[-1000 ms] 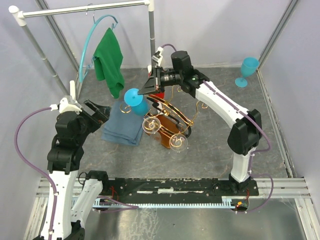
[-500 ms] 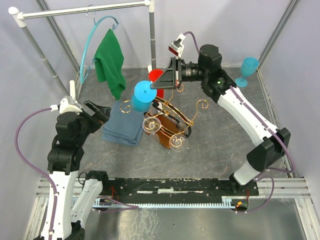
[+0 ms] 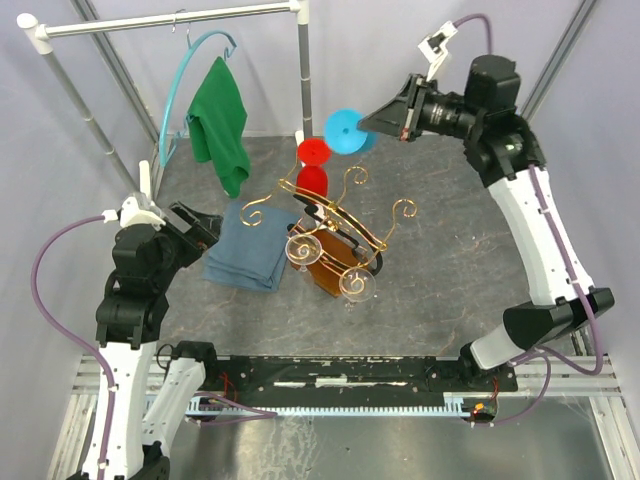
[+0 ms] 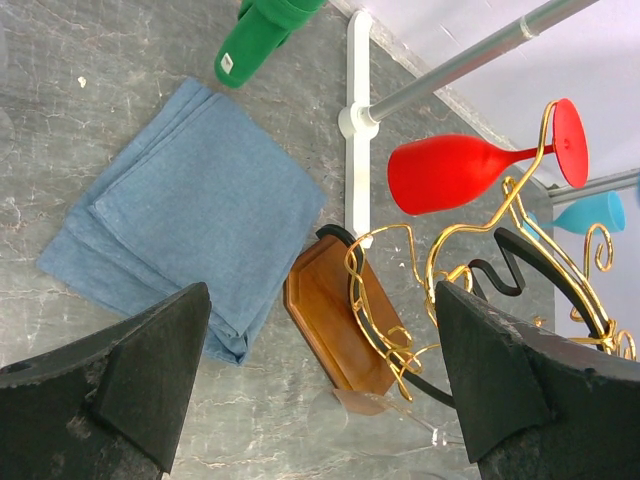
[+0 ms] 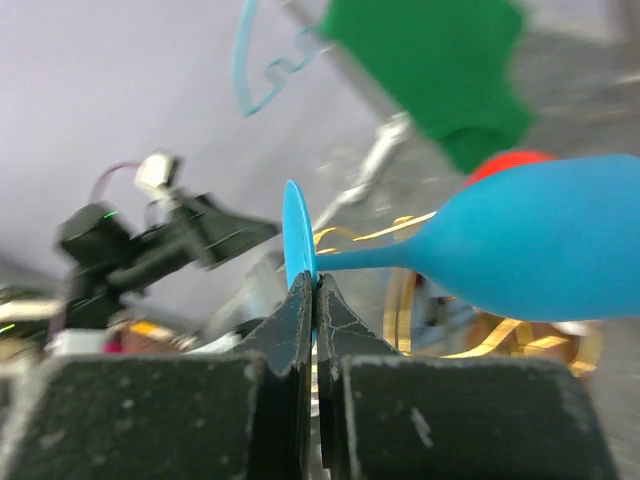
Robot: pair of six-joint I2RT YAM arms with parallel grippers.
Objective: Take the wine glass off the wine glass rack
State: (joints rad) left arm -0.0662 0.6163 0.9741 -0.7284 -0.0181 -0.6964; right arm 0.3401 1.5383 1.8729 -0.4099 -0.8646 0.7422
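Observation:
The wine glass rack [image 3: 335, 222] is a gold wire frame with black bars on a brown wooden base, mid table. A red glass [image 3: 313, 165] hangs at its far end and two clear glasses [image 3: 303, 250] hang at its near end. My right gripper [image 3: 385, 122] is raised behind the rack, clear of it, shut on a blue wine glass [image 3: 345, 130]. In the right wrist view the gripper [image 5: 315, 290] pinches the glass's foot [image 5: 297, 235], with the bowl [image 5: 540, 250] out to the right. My left gripper [image 3: 197, 224] is open and empty, left of the rack [image 4: 335, 320].
A folded blue cloth [image 3: 250, 250] lies left of the rack. A tall white-and-grey clothes rail [image 3: 170, 20] at the back left carries a green cloth [image 3: 222, 120] on a turquoise hanger [image 3: 178, 90]. Grey walls close in the back and sides.
My right arm has carried the blue glass off the rack's left end, up and to the back right. The left arm has not moved.

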